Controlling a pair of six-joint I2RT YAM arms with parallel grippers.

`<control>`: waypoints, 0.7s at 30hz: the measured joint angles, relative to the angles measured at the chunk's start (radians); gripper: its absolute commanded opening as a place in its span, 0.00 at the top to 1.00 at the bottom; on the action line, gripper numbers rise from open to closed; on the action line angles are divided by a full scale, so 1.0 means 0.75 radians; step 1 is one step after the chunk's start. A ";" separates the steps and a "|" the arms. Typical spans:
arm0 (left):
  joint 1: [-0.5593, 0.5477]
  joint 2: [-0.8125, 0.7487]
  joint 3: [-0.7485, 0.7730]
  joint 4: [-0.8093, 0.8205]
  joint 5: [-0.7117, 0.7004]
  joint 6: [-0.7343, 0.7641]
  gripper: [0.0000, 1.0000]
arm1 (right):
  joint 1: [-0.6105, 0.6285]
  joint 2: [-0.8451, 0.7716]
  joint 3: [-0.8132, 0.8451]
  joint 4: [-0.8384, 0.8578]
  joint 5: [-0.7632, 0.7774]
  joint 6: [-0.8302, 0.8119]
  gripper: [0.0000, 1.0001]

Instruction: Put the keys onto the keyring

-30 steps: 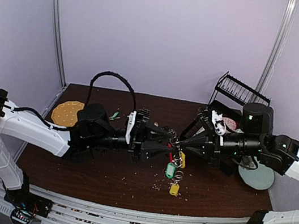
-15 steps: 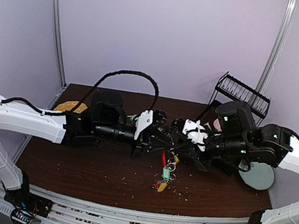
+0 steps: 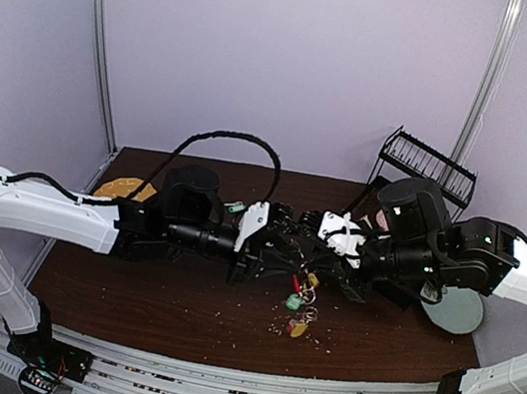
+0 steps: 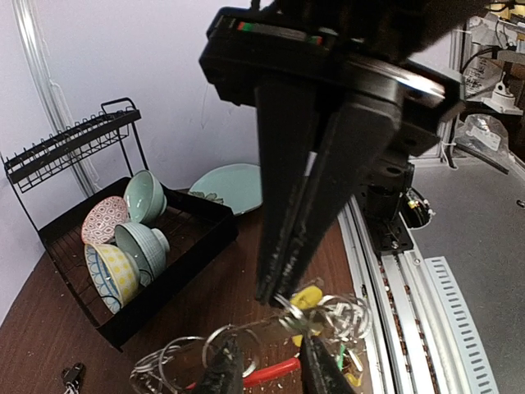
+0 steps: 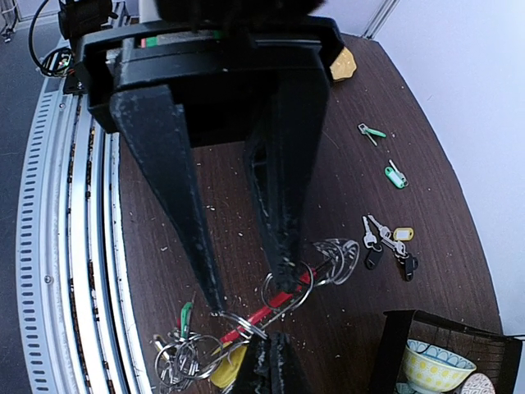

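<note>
Mid-threading, I'd say: the right gripper (image 4: 277, 295) is pinched tight on the bunch of keys (image 3: 298, 306) at a silver ring by a yellow tag (image 4: 305, 297), low over mid-table (image 3: 127, 286). The left gripper (image 5: 248, 287) has its jaws apart around the red arc of the keyring (image 5: 250, 320). Next up is probably lining a ring up with that arc, since the green-tagged keys (image 5: 395, 176) further back aren't on yet. No readable writing anywhere, right back to the dish rack (image 4: 74, 144).
</note>
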 measured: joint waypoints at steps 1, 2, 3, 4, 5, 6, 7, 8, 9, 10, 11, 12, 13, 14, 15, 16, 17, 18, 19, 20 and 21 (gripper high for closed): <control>0.003 -0.011 -0.015 0.007 0.009 0.000 0.71 | 0.001 0.000 0.000 0.001 0.007 0.000 1.00; 0.008 -0.024 -0.032 0.009 0.019 -0.001 0.70 | 0.001 0.000 0.000 0.003 0.016 0.000 1.00; 0.010 -0.034 -0.040 0.009 0.026 -0.001 0.69 | 0.001 0.000 0.000 0.003 0.025 0.001 1.00; 0.011 -0.038 -0.041 0.009 0.032 -0.002 0.67 | 0.001 0.000 0.000 0.006 0.033 0.001 1.00; 0.013 -0.040 -0.041 0.014 0.039 -0.005 0.66 | 0.001 0.000 0.000 0.011 0.042 0.001 1.00; 0.015 -0.041 -0.041 0.021 0.044 -0.010 0.66 | 0.001 0.001 0.000 0.015 0.047 0.001 1.00; 0.017 -0.041 -0.041 0.028 0.048 -0.017 0.68 | 0.001 0.001 0.000 0.020 0.051 0.001 1.00; 0.017 -0.041 -0.041 0.035 0.048 -0.027 0.71 | 0.001 0.001 0.000 0.025 0.053 0.002 1.00; 0.017 -0.041 -0.041 0.046 0.043 -0.040 0.73 | 0.001 0.002 0.000 0.031 0.053 0.002 1.00; 0.017 -0.041 -0.041 0.062 0.033 -0.051 0.75 | 0.001 0.003 0.000 0.034 0.054 0.002 1.00; 0.017 -0.041 -0.041 0.074 0.020 -0.065 0.77 | 0.001 0.005 0.000 0.036 0.054 0.003 1.00; 0.017 -0.041 -0.041 0.082 0.011 -0.073 0.79 | 0.001 0.007 0.000 0.040 0.053 0.004 1.00; 0.017 -0.040 -0.040 0.092 -0.001 -0.082 0.80 | 0.001 0.010 0.000 0.046 0.054 0.005 1.00; 0.014 -0.040 -0.039 0.095 -0.021 -0.089 0.81 | 0.001 0.013 0.000 0.052 0.053 0.006 1.00; 0.009 -0.039 -0.037 0.096 -0.043 -0.090 0.81 | 0.001 0.014 0.000 0.055 0.053 0.006 1.00; 0.004 -0.037 -0.033 0.096 -0.062 -0.091 0.82 | 0.001 0.016 0.000 0.058 0.053 0.006 1.00; -0.001 -0.037 -0.031 0.096 -0.074 -0.092 0.81 | 0.001 0.018 0.000 0.061 0.053 0.006 1.00; -0.005 -0.037 -0.030 0.097 -0.086 -0.092 0.81 | 0.001 0.019 0.000 0.062 0.053 0.006 1.00; -0.009 -0.036 -0.030 0.097 -0.096 -0.093 0.79 | 0.001 0.020 0.000 0.063 0.053 0.006 1.00; -0.012 -0.034 -0.029 0.097 -0.104 -0.093 0.78 | 0.001 0.020 0.000 0.065 0.053 0.006 1.00; -0.013 -0.030 -0.027 0.097 -0.112 -0.094 0.78 | 0.001 0.021 0.000 0.068 0.053 0.006 1.00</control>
